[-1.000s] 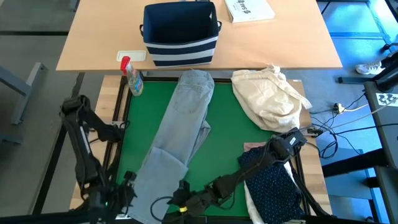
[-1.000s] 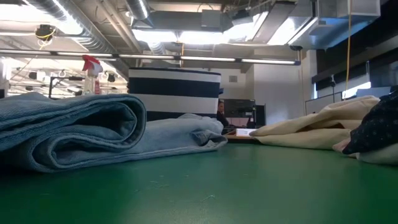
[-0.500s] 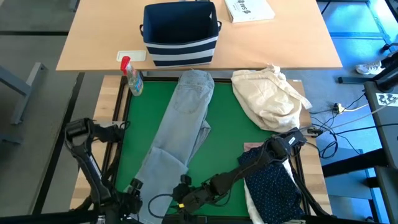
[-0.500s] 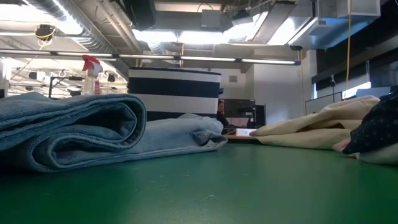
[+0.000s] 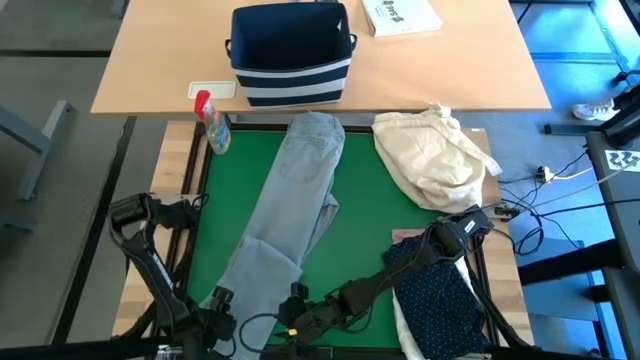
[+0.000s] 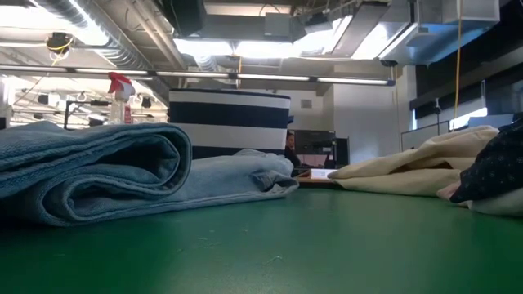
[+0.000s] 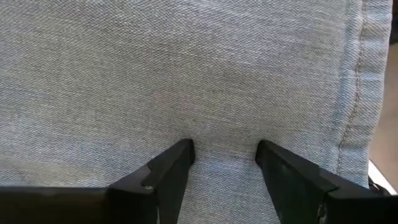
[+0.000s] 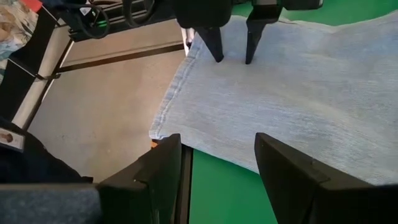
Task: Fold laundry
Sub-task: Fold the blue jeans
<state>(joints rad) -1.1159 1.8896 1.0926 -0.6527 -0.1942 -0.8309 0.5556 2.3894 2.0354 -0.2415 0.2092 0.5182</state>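
The left gripper [image 8: 231, 51] has come straight down over the last second and now stands tip-down on the hem end of the light grey denim jeans [image 5: 283, 210], at the near edge of the green table [image 5: 365, 215]; its jaws have spread a little wider in that time and sit parted with their tips pressing the cloth, a strip of denim between them but nothing pinched yet; this reads as the approach to a grip on the leg end, the likely start of a fold toward the waistband. The right gripper [image 8: 217, 163] hangs close beside it over the same hem, jaws open and empty, unchanged through the second.

The jeans lie lengthwise down the table, waistband far, legs laid one on the other and running to the near left corner; seen level with the table top, the near end shows as a thick soft roll of denim; the cloth is smooth and flat where the left fingers [image 7: 166, 170] meet it, a stitched seam just beside them.
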